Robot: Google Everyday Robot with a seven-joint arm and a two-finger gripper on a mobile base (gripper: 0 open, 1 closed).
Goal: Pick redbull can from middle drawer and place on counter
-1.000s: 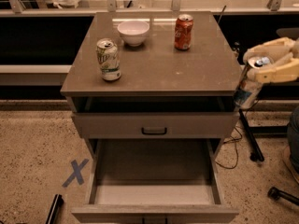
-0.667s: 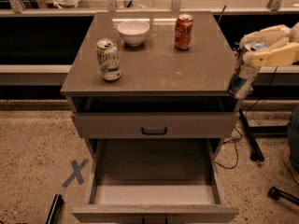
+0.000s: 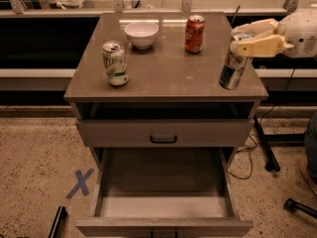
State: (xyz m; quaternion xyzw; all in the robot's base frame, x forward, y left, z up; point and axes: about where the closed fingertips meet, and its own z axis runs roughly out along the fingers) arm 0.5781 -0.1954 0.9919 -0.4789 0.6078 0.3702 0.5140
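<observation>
1. The gripper [image 3: 237, 41] reaches in from the right over the counter's [image 3: 173, 78] right edge, its pale fingers clamped on the top of the redbull can [image 3: 231, 71]; the arm behind it is cut off by the frame.
2. The can leans slightly near the front-right corner. I cannot tell whether its base touches the counter.
3. The fingers hide the can's top.
4. The middle drawer [image 3: 163, 209] stands pulled out with its floor bare; its front panel is cut off at the bottom.
5. A green can [image 3: 115, 63] stands near the left edge.
6. A bowl [image 3: 141, 33] and a red can [image 3: 194, 33] sit towards the back edge.
</observation>
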